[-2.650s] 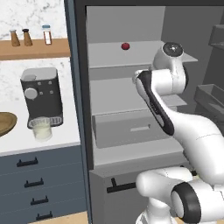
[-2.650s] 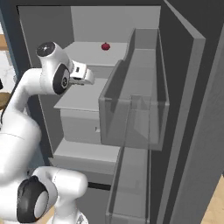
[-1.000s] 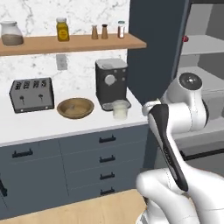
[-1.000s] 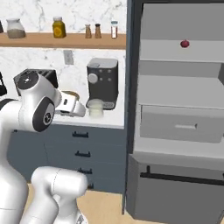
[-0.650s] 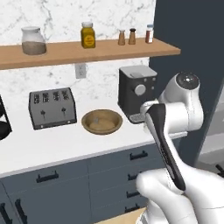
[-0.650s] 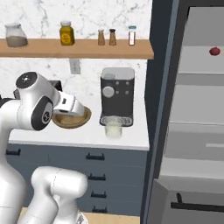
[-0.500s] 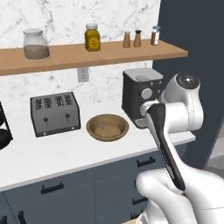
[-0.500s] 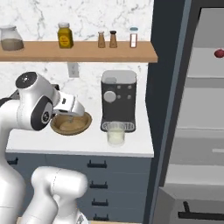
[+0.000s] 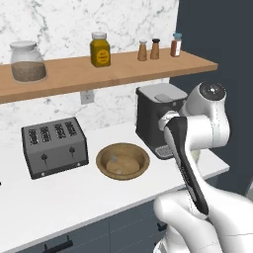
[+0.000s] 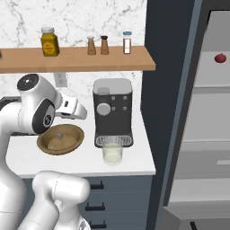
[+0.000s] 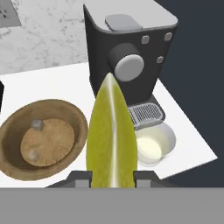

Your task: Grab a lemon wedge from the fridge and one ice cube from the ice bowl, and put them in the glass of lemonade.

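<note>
The gripper (image 11: 111,181) is pinched on the lemon wedge (image 11: 110,140), which stands up yellow-green between the two finger tips in the hand view and covers the middle of that picture. Past it on the white counter (image 11: 61,83), the ice bowl (image 11: 41,140) lies at about nine o'clock from the wedge, with two small grey ice cubes (image 11: 37,125) on its wooden floor. The glass of lemonade (image 11: 154,143) sits at about three o'clock, just in front of the coffee machine (image 11: 127,52), close to its drip grille, though touching or not is hard to tell. In the right base view the glass (image 10: 112,152) stands at four o'clock from the bowl (image 10: 60,138); the fridge (image 10: 197,112) is open on the right, a small red fruit (image 10: 220,58) on an upper shelf. In the left base view a toaster (image 9: 53,146) sits at nine o'clock from the bowl (image 9: 122,161), jars on the wooden shelf (image 9: 99,69) above
</note>
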Motion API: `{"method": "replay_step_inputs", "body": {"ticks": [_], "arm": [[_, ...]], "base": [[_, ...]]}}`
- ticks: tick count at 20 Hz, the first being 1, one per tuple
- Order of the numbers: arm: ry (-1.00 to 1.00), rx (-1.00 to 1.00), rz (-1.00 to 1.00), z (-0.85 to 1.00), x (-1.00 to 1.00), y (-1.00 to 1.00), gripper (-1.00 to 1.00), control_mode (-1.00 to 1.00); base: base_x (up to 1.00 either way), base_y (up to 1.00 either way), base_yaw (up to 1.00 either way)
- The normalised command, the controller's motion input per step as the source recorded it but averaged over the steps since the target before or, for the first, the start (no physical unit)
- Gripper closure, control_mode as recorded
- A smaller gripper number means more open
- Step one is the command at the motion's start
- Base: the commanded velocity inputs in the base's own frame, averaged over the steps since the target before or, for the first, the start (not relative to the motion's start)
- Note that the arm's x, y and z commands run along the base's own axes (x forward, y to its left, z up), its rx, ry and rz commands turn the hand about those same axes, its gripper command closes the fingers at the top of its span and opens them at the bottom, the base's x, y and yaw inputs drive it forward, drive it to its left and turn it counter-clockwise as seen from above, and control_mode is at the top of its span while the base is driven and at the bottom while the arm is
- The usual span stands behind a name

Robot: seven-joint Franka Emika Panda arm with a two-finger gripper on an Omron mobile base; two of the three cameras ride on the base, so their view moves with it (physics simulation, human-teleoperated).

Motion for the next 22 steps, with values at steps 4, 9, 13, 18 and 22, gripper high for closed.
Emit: {"method": "replay_step_inputs", "body": {"ticks": [4, 9, 13, 18, 22], "arm": [[0.0, -0.04, -0.14, -0.11, 0.0, 0.0, 1.0, -1.0], [0.0, -0.02, -0.15, -0.13, 0.0, 0.0, 1.0, -1.0], [0.0, 0.0, -0.1, -0.03, 0.0, -0.02, 1.0, -1.0], [0.05, 0.0, -0.05, -0.01, 0.0, -0.1, 1.0, -1.0], [0.22, 0.0, 0.0, 0.0, -0.04, -0.27, 1.0, -1.0]], "base": [[0.01, 0.0, -0.05], [0.0, 0.0, 0.0], [0.0, 0.0, 0.0], [0.0, 0.0, 0.0], [0.0, 0.0, 0.0]]}}
